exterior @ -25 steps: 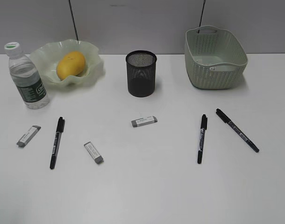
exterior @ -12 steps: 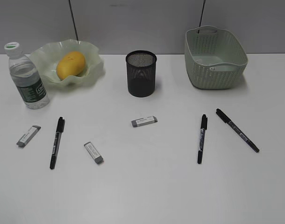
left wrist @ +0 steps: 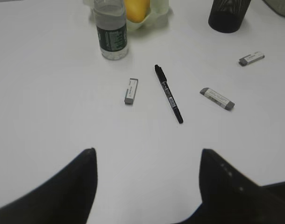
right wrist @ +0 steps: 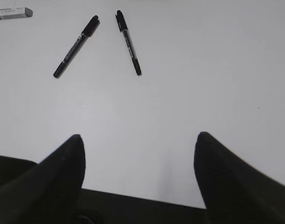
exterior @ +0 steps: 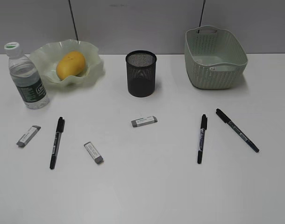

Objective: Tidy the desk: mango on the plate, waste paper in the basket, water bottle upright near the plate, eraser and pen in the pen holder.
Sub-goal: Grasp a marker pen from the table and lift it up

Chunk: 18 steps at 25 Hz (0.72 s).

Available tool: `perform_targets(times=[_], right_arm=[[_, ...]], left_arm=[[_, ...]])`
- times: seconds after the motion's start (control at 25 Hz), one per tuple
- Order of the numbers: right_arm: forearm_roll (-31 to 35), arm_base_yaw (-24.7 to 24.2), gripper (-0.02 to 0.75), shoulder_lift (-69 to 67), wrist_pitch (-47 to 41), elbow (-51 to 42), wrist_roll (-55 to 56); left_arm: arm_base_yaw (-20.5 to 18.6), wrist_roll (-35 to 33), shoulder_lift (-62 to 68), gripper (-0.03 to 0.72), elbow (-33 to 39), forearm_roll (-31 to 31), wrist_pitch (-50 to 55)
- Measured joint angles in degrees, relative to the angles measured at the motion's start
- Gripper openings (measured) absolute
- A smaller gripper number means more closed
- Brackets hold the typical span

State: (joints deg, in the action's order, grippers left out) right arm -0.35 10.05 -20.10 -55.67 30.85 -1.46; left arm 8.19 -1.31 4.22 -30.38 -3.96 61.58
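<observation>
Nothing on the desk (exterior: 147, 196) has shifted in the last second; every piece lies where it did, and neither arm shows from the front.

The left claw (left wrist: 147, 156) hangs spread and empty above bare desk, and the right claw (right wrist: 138, 140) is the same on its side.

The risk I see is with the small stuff. The three erasers lie flat: one by the bottle (exterior: 29, 136), one left of centre (exterior: 94, 152), one in front of the pen holder (exterior: 144, 121). A claw coming down on such a low block may scrape the desk or flick it away. The left pen (exterior: 56, 142) could roll, and the two pens on the right (exterior: 201, 138) (exterior: 237, 130) lie near each other, so grabbing one might nudge the other. A pen dropped in at a slant could also tip the black mesh pen holder (exterior: 141, 73).

The yellow mango (exterior: 70, 64) already sits in the wavy green plate (exterior: 93, 70), the water bottle (exterior: 25, 77) stands upright just beside it, and the green basket (exterior: 215, 58) sits at the back right; I see no waste paper.
</observation>
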Motion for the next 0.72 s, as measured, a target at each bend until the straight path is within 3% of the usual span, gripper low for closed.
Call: perform_targets(times=[0.32,0.72], right_arm=[[0.0,0.0,0.570,-26.8,10.2,3.4,-1.9],[0.3,0.0,0.570,-61.7,9.5,25.5,-7.7]], left_arm=[[0.0,0.0,-4.4,0.517,0.1,-0.1,-0.1],[0.0,0.0,-4.7,0.515,0.1,0.0,-0.2]])
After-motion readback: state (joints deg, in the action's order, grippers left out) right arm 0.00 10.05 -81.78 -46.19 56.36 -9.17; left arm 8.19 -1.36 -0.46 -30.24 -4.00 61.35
